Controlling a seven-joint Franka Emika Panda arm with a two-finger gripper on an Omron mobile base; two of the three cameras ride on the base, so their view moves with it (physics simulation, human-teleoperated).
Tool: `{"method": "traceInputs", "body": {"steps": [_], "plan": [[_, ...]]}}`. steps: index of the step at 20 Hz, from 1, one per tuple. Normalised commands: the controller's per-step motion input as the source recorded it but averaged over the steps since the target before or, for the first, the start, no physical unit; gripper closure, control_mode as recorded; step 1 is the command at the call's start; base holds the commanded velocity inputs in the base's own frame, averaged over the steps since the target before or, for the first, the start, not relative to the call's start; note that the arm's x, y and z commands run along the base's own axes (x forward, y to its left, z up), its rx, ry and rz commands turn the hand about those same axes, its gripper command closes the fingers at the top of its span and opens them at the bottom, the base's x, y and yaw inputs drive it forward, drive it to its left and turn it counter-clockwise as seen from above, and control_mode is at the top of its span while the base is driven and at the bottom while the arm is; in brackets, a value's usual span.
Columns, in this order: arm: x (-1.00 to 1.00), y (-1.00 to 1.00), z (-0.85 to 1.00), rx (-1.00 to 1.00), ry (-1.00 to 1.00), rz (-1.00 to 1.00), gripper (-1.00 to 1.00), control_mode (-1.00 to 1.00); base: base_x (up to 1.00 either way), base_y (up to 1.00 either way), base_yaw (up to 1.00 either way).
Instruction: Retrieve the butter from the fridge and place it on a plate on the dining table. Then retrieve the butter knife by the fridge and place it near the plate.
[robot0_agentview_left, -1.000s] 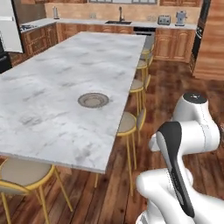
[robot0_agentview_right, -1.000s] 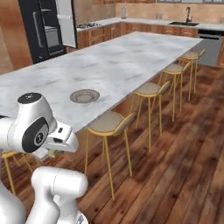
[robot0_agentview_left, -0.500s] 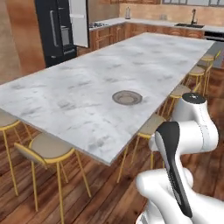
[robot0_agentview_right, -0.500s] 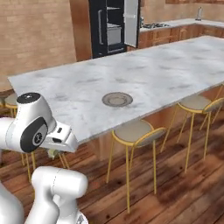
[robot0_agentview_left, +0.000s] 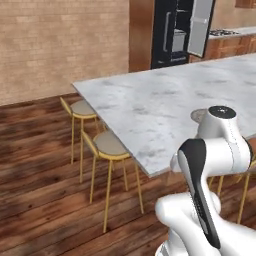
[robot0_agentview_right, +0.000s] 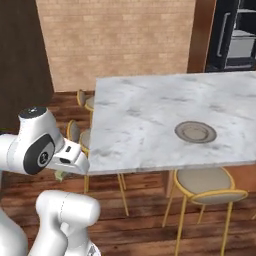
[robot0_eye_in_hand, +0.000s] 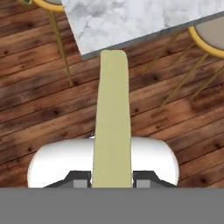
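End effector (robot0_eye_in_hand: 112, 181) holds butter (robot0_eye_in_hand: 112, 118) above wooden floor (robot0_eye_in_hand: 43, 105) beside dining table (robot0_eye_in_hand: 131, 17).

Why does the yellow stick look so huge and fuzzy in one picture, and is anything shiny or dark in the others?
Hand view: the pale yellow rectangular butter stick sits right against the camera, so it looms large and soft-edged. Left base view: everything is slightly blurry, and the open black double-door fridge is dark, with little detail inside. Right base view: the white-grey veined marble dining table looks evenly lit, no glare; the round grey-brown plate is soft.
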Motion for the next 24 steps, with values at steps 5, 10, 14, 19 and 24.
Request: {"method": "traceInputs", "body": {"steps": [5,10,14,19,24], "plan": [[0.00,0.00,0.00,0.00,0.00,0.00,1.00,1.00,-0.15,-0.86,0.56],[0.00,0.00,0.00,0.00,0.00,0.00,1.00,1.00,-0.10,-1.00,0.19],[0.00,0.00,0.00,0.00,0.00,0.00,1.00,1.00,0.00,-1.00,0.05],[0.00,0.00,0.00,0.00,0.00,0.00,1.00,1.00,0.00,-1.00,0.00],[0.00,0.00,0.00,0.00,0.00,0.00,1.00,1.00,0.00,-0.79,0.00]]}}
